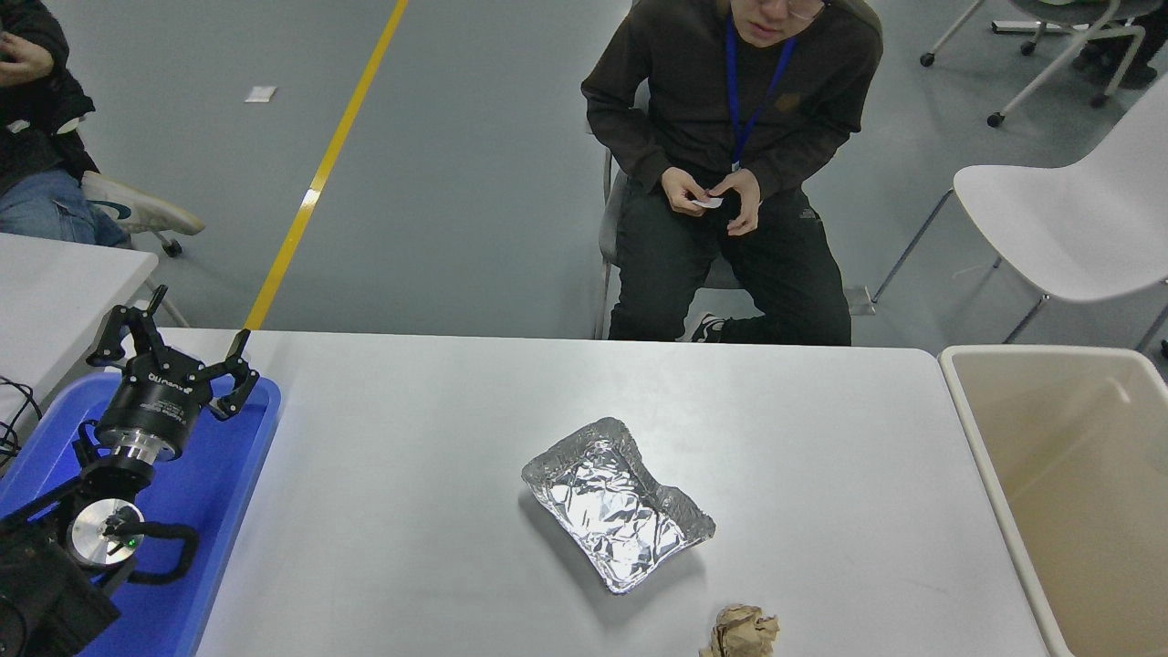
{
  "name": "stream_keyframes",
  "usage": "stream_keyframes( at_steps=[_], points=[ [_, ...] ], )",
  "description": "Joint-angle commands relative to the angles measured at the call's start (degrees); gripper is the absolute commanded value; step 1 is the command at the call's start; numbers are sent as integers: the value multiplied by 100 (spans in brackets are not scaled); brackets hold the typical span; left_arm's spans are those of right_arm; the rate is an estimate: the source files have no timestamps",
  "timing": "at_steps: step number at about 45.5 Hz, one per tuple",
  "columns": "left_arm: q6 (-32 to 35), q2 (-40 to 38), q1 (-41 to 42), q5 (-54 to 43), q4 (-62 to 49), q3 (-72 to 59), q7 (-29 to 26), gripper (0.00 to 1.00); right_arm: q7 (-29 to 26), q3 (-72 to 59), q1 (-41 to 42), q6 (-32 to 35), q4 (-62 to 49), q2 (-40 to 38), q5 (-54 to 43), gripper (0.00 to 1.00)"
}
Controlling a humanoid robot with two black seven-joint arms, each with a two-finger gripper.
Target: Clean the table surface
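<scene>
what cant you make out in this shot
- Right arm: outside the head view entirely.
- Crumpled brown paper: its near part is cut off by the bottom edge.
- Beige bin: cut off at the right edge.
- White scrap in the person's hands: too small to identify.

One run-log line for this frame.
left gripper: open, parked over blue tray | right arm: unseen | table surface: foil packet, crumpled paper remain
</scene>
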Motion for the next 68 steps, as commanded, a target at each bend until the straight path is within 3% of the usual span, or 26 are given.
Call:
stream_keyframes(
  at_steps=[1, 38, 42, 43, 47, 50, 53, 68],
  points=[
    [-2, 0, 4, 2, -6, 0, 5, 100, 23, 40, -297, -174, -448, 437, 195, 0],
    [7, 0, -5, -7, 3, 0, -3, 100, -4, -30, -631, -385, -748, 771, 723, 0],
    [-2, 0, -5, 2, 3, 0, 5, 100, -4, -30, -631, -447, -748, 771, 723, 9],
    [-2, 0, 4, -7, -5, 0, 5, 100, -4, -30, -631, -456, -748, 771, 723, 15],
    [7, 0, -5, 2, 3, 0, 5, 100, -4, 5, -631, -465, -748, 771, 723, 55],
    [-2, 0, 4, -7, 3, 0, 5, 100, -30, 40, -631, -456, -757, 771, 757, 65],
    [7, 0, -5, 2, 3, 0, 5, 100, -48, -13, -631, -421, -748, 762, 810, 100],
    [-2, 0, -5, 2, 3, 0, 5, 100, -48, -30, -640, -430, -748, 762, 837, 100]
  ],
)
